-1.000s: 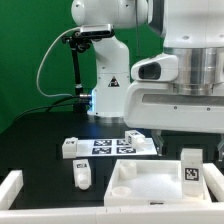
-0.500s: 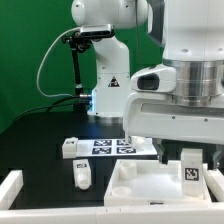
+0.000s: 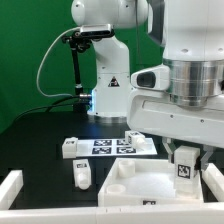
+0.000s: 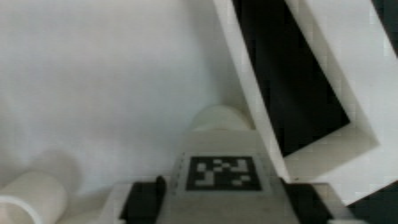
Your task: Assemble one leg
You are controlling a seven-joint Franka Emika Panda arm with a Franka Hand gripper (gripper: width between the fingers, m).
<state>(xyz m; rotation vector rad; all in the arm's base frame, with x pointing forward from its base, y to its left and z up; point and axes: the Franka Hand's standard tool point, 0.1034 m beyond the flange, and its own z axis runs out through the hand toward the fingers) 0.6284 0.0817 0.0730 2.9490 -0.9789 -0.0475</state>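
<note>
My gripper (image 3: pixel 186 160) is shut on a leg (image 3: pixel 184 170), a small white block with its tag facing the camera. It holds the leg upright over the right end of the large white tray-like part (image 3: pixel 135 188). In the wrist view the leg (image 4: pixel 222 160) sits between the two dark fingers (image 4: pixel 151 203), with the tray's white floor and rim (image 4: pixel 240 70) below it. Three more legs are apart from the gripper: one (image 3: pixel 82 173) lies left of the tray, one (image 3: pixel 68 148) lies behind it, and one (image 3: pixel 133 137) is at the marker board's left end.
The marker board (image 3: pixel 110 146) lies flat behind the tray. A white raised part (image 3: pixel 10 187) is at the exterior view's left front, another (image 3: pixel 213 184) at the right front. The arm's base (image 3: pixel 108 85) stands at the back.
The arm has come lower. The leg has moved a little left, over the tray's right end.
</note>
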